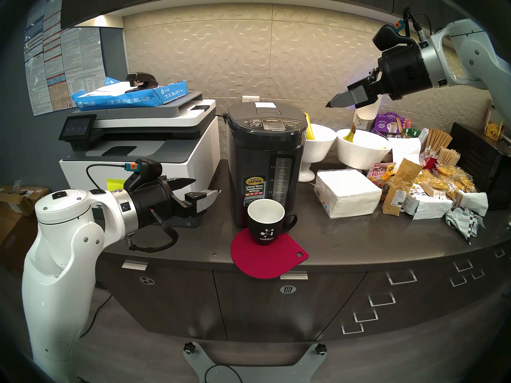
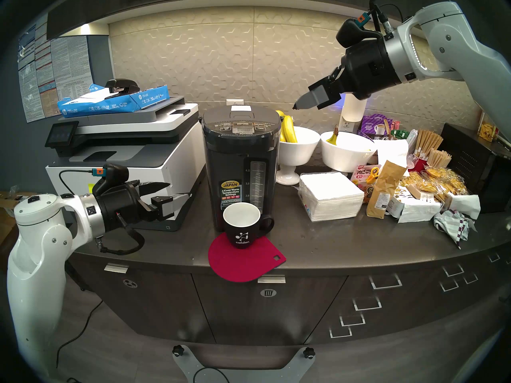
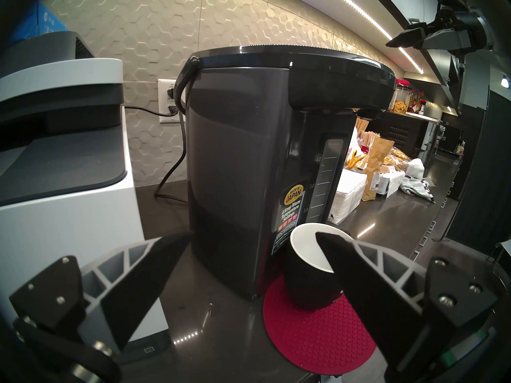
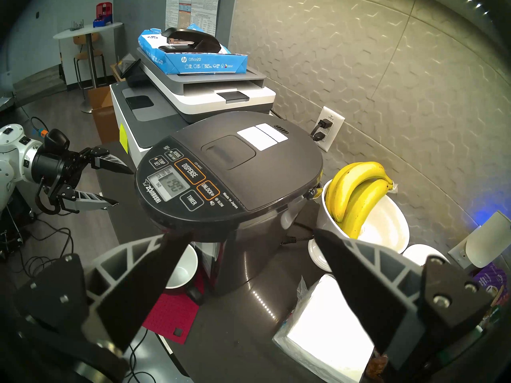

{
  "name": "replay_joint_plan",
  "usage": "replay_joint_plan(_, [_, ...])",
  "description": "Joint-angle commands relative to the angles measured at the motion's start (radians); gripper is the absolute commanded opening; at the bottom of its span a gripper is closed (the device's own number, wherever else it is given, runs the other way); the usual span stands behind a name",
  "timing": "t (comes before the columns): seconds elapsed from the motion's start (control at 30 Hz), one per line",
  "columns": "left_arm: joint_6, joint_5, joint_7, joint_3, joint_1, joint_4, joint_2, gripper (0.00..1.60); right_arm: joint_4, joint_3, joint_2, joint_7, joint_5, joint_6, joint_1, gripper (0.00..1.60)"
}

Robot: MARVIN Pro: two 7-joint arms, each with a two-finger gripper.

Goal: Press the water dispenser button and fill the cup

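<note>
The dark-grey water dispenser stands mid-counter. Its wide DISPENSE button lies on the top panel. The black cup stands on a red mat against the dispenser's front, white inside showing and looking empty. My left gripper hovers open, left of the dispenser at cup height. My right gripper hangs open in the air, above and to the right of the lid, holding nothing.
A white-and-grey printer with a blue paper ream stands close on the dispenser's left. On its right are white bowls with bananas, a napkin stack and a crowd of snack packets. The mat overhangs the counter's front edge.
</note>
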Motion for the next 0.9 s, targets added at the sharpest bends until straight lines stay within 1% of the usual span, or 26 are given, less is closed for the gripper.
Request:
replay_joint_plan(0.0, [0.000, 0.000, 0.000, 0.000, -0.001, -0.009, 0.000, 1.60, -0.013, 0.039, 0.000, -0.033, 0.049, 0.007, 0.033, 1.60])
replay_joint_plan(0.13, [0.000, 0.000, 0.000, 0.000, -0.001, -0.009, 0.000, 1.60, -0.033, 0.055, 0.004, -0.046, 0.062, 0.005, 0.041, 1.60])
replay_joint_plan(0.2, [0.000, 0.000, 0.000, 0.000, -0.001, -0.009, 0.000, 1.60, -0.032, 0.063, -0.005, -0.070, 0.081, 0.005, 0.042, 1.60])
replay_joint_plan(0.5, [0.000, 0.000, 0.000, 0.000, 0.000, -0.009, 0.000, 1.60, -0.019, 0.079, -0.045, -0.141, 0.115, -0.004, 0.040, 1.60])
replay_joint_plan(0.7, [0.000, 0.000, 0.000, 0.000, 0.000, -0.010, 0.000, 1.60, -0.004, 0.078, -0.070, -0.157, 0.127, 0.000, 0.036, 1.60])
replay_joint_plan(0.73, [0.000, 0.000, 0.000, 0.000, 0.000, -0.010, 0.000, 1.60, -0.007, 0.077, -0.073, -0.157, 0.125, 0.001, 0.035, 1.51])
replay_joint_plan(0.77, [0.000, 0.000, 0.000, 0.000, 0.000, -0.010, 0.000, 1.60, -0.010, 0.077, -0.072, -0.161, 0.129, 0.002, 0.035, 1.16])
replay_joint_plan(0.8, [0.000, 0.000, 0.000, 0.000, 0.000, -0.010, 0.000, 1.60, -0.014, 0.077, -0.071, -0.166, 0.132, 0.002, 0.035, 0.51])
replay_joint_plan(0.83, [0.000, 0.000, 0.000, 0.000, 0.000, -0.010, 0.000, 1.60, -0.018, 0.077, -0.069, -0.164, 0.131, 0.001, 0.035, 0.18])
replay_joint_plan(0.87, [0.000, 0.000, 0.000, 0.000, 0.000, -0.010, 0.000, 1.60, -0.022, 0.078, -0.068, -0.166, 0.138, 0.002, 0.035, 0.00])
